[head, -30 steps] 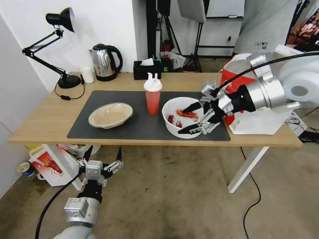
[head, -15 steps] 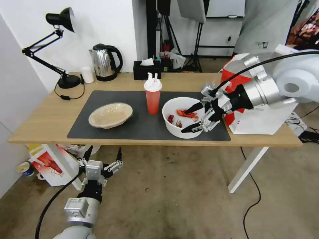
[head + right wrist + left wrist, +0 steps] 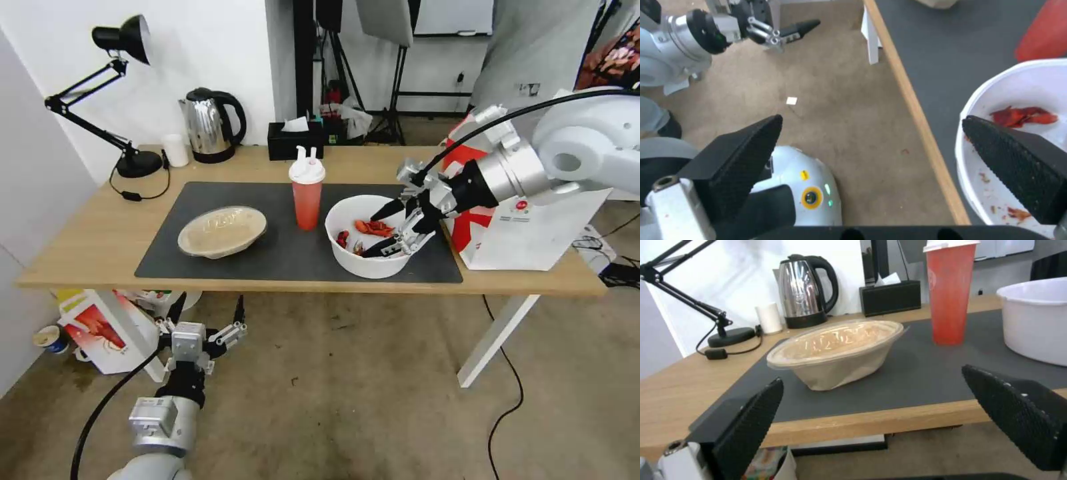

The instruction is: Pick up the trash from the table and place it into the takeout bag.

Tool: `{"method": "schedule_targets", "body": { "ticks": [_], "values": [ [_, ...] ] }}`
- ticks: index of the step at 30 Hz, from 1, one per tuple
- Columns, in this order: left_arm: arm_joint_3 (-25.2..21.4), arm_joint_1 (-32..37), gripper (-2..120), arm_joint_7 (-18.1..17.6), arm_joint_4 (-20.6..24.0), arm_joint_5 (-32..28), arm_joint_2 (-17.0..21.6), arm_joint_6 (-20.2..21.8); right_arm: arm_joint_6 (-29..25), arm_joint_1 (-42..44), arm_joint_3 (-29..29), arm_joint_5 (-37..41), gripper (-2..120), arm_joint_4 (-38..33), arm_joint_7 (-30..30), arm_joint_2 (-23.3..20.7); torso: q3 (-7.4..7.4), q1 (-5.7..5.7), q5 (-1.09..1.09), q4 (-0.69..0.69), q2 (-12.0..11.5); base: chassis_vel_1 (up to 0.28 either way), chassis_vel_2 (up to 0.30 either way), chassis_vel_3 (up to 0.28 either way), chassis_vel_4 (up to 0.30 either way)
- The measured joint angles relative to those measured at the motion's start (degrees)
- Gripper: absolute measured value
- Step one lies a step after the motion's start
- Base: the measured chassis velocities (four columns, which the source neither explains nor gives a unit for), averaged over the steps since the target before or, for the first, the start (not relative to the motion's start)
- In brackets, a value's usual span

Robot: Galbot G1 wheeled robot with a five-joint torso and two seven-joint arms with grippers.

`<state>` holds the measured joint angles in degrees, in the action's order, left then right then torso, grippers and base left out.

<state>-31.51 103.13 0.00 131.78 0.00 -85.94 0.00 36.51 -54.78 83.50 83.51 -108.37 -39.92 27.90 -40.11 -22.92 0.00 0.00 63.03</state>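
Nothing is bagged yet, I judge: bowl (image 3: 363, 237), cup (image 3: 307, 193) and lidded container (image 3: 222, 231) all sit on the table (image 3: 87, 247), my right gripper (image 3: 393, 230) spread open over the bowl's rim beside the takeout bag (image 3: 533, 233), left gripper (image 3: 207, 320) open, parked below.

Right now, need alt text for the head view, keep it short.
The right gripper, fingers open, hangs over the white bowl of crayfish shells on the table, beside the takeout bag. The red cup and tan container sit further left; the left gripper waits open below the table edge.
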Motion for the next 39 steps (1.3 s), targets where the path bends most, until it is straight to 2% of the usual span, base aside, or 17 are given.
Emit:
{"method": "schedule_targets", "body": {
  "ticks": [11,29,39],
  "values": [
    [0.0,0.0,100,0.0,0.0,0.0,0.0,0.0,0.0,2.0,0.0,-1.4,100,1.7,0.0,1.5,0.0,0.0,0.01,0.0,0.0,0.0,0.0,0.0,0.0],
    [0.0,0.0,100,0.0,0.0,0.0,0.0,0.0,0.1,2.8,0.0,-4.0,100,9.1,-3.0,5.8,0.0,0.0,0.0,0.01,0.0,0.0,0.0,0.0,0.0],
    [0.0,0.0,100,0.0,0.0,0.0,0.0,0.0,0.3,6.9,-0.3,-6.2,100,10.7,-3.6,7.6,0.0,0.01,-0.01,0.01,0.0,0.0,0.0,0.0,0.0]
  ]
}}
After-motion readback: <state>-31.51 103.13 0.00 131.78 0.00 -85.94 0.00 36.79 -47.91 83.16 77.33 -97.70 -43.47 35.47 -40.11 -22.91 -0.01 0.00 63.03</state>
